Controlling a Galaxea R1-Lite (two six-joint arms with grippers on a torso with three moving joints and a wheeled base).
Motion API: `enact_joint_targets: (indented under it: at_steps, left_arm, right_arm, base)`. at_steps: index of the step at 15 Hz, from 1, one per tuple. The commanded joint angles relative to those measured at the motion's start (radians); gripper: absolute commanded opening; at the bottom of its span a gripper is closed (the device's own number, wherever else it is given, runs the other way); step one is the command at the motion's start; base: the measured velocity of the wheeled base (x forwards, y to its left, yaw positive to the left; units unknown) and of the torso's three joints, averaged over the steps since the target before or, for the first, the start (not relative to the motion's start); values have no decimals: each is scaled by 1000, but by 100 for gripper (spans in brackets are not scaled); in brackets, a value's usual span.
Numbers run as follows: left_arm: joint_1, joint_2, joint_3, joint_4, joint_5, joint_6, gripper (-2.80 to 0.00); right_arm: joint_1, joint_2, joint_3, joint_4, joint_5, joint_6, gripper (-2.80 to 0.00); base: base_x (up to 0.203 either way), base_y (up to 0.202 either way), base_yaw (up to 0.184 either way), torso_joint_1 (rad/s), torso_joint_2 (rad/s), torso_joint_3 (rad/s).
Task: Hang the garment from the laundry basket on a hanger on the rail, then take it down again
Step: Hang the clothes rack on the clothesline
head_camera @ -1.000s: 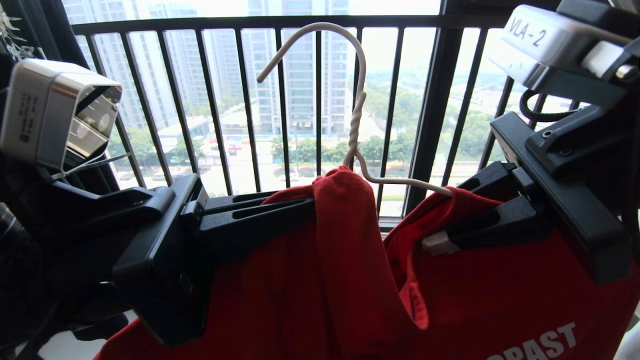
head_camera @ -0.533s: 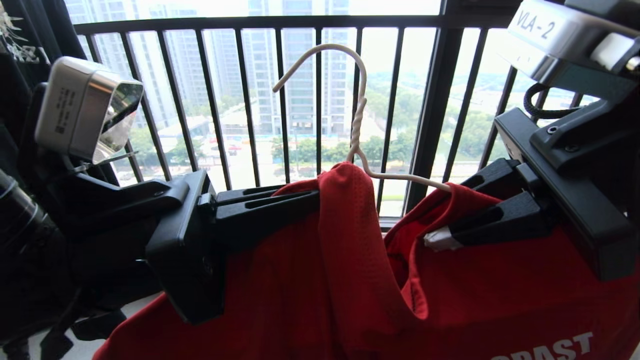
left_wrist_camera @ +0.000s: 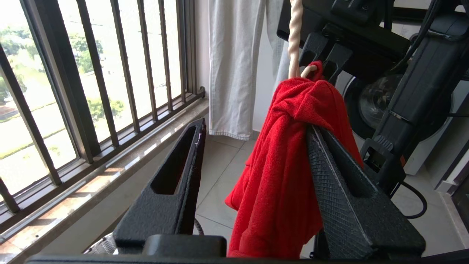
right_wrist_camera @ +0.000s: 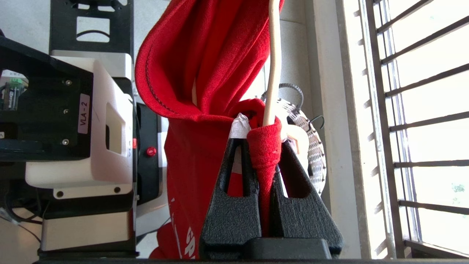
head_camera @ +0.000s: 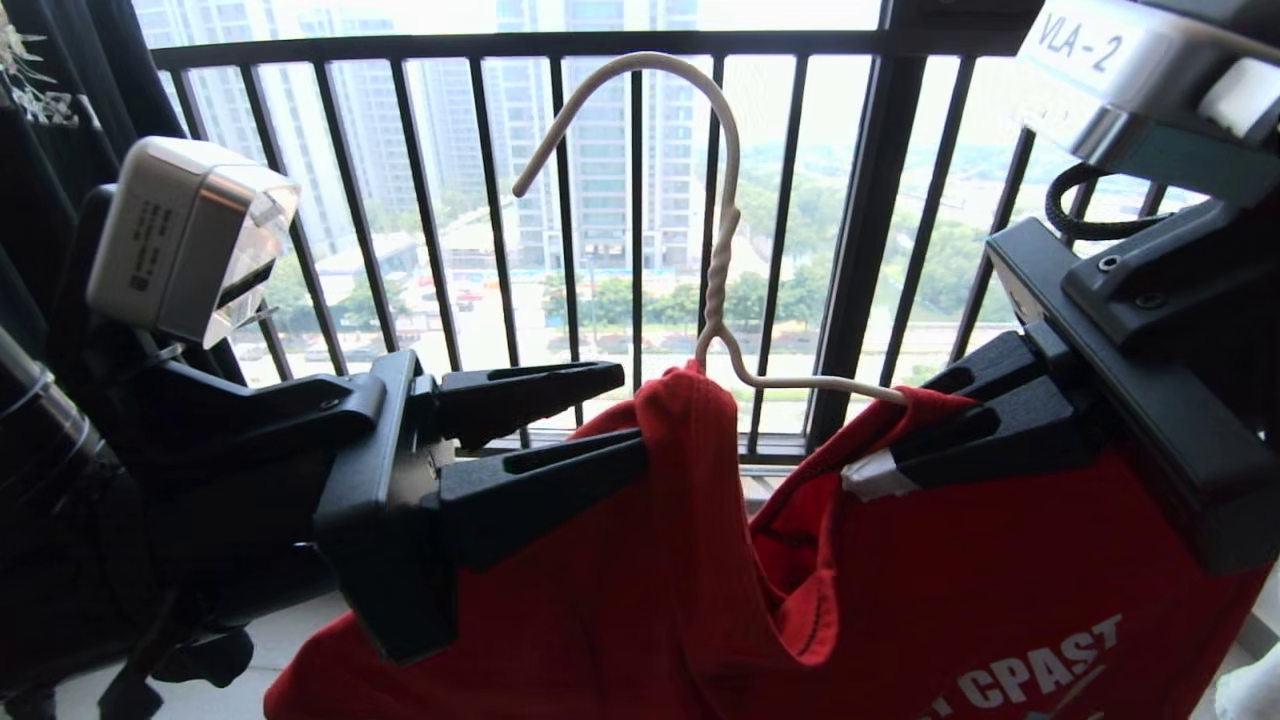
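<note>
The garment [head_camera: 620,600], a red T-shirt with white print, hangs on the cream-white hanger [head_camera: 716,260], whose hook stands free in front of the balcony bars. My left gripper [head_camera: 628,412] is open. The shirt's bunched shoulder [left_wrist_camera: 282,176] drapes against one finger, and the other finger stands clear of it. My right gripper [right_wrist_camera: 262,143] is shut on the garment's other shoulder, with the hanger's wire arm [right_wrist_camera: 273,66] inside the cloth. The white laundry basket [right_wrist_camera: 316,154] with its dark rim shows behind the right fingers. The rail is out of view.
The black railing of vertical bars [head_camera: 860,250] runs close behind the hanger, above a stone ledge [left_wrist_camera: 110,172]. A pale grey garment [left_wrist_camera: 234,66] hangs by the wall, and dark clothing [head_camera: 40,150] hangs at the far left. My own white and black body [right_wrist_camera: 73,121] is beside the shirt.
My left gripper has opened and let go of the shirt's shoulder, which now rests against one finger. The hanger's hook dipped, then rose again. The right gripper keeps its hold.
</note>
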Motion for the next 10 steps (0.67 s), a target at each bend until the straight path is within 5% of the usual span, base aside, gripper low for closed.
enact_joint_targets:
  at_steps: [1, 10]
  left_arm:
    - [3, -3, 1, -7, -4, 1, 0]
    - [81, -95, -8, 0, -8, 4, 0]
  right_arm:
    - [-1, -7, 0, 5, 0, -4, -280]
    - [-64, -32, 0, 2, -38, -1, -280]
  base:
    - [0, 0, 0, 0, 0, 0]
    - [0, 0, 0, 0, 0, 0]
